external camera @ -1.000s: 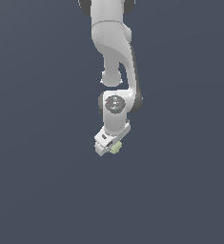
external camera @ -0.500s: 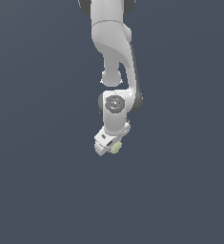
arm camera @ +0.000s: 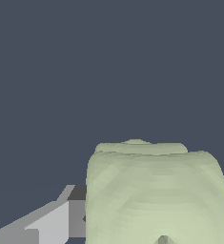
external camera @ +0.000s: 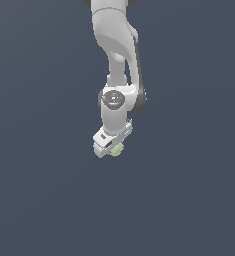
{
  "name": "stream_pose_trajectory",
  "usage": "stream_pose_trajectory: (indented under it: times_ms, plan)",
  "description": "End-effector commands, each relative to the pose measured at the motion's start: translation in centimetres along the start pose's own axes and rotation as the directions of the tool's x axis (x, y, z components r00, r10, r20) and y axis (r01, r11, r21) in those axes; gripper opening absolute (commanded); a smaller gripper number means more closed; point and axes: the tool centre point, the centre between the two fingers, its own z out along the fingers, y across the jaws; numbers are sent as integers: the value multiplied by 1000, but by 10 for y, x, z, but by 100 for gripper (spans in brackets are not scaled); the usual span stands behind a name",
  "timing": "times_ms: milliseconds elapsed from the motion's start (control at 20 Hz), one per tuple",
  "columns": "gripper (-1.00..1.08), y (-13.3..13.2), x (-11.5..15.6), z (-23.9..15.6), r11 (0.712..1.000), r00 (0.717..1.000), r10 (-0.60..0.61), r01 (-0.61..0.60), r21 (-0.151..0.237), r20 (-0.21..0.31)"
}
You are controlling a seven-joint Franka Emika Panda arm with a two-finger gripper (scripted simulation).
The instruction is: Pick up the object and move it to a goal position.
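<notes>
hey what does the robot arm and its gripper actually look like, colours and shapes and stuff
The glossy white, rounded-segment arm has a dark strip down one side and a round grey cap with a small green dot at the wrist joint. The white, blocky gripper shows grey finger pieces in the wrist view. No cables show.

honestly no real room here, I'm in a bare simulator scene: flat slate-grey backdrop (external camera: 34, 200) everywhere, no walls or furniture, and my white arm (external camera: 116, 55) looks like smooth rendered plastic.
</notes>
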Motion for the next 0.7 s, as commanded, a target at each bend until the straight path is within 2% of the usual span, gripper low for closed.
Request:
stream_pose_trajectory:
  times_ms: [0,650]
  plan:
    - [-100,4,-11,-14,1000,1000,1,-1,-1,0]
    - [-100,36,-102,-131,1000,1000,0,0,0,-2]
